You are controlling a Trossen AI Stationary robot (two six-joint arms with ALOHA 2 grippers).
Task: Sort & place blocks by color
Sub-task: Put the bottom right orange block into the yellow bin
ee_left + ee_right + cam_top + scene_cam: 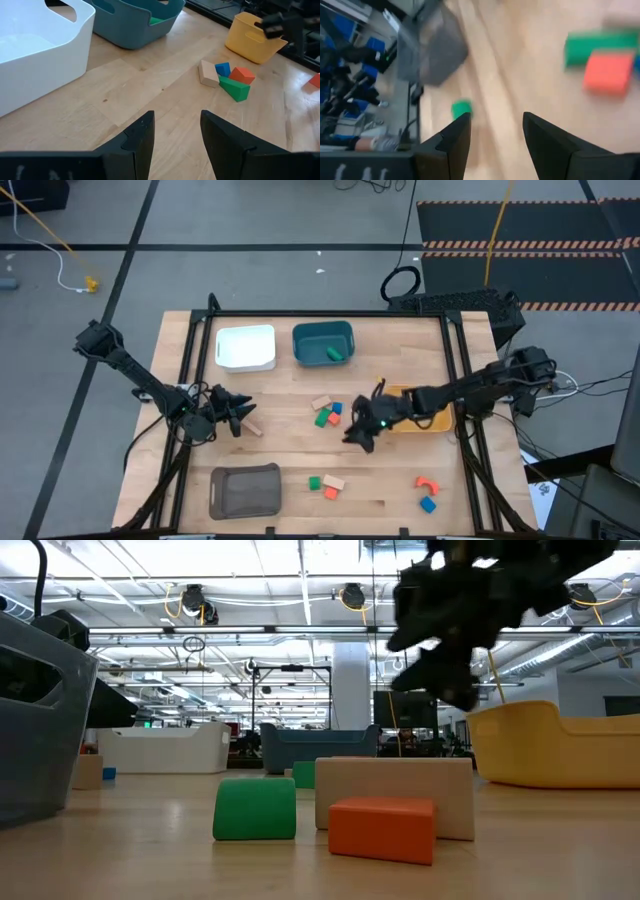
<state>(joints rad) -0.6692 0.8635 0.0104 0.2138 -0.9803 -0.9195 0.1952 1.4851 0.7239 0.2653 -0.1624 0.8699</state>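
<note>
Where blocks (327, 414) lie scattered, pale wooden table (290, 450).

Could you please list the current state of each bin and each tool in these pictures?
White plastic bin: upright, nothing visible inside.
Teal plastic bin: upright, holds a green block.
Grey plastic bin: upright, nothing visible inside.
Yellow plastic bin: upright, contents hidden by the right arm.
Left tool: open, empty.
Right tool: open, empty, above the table.
</note>
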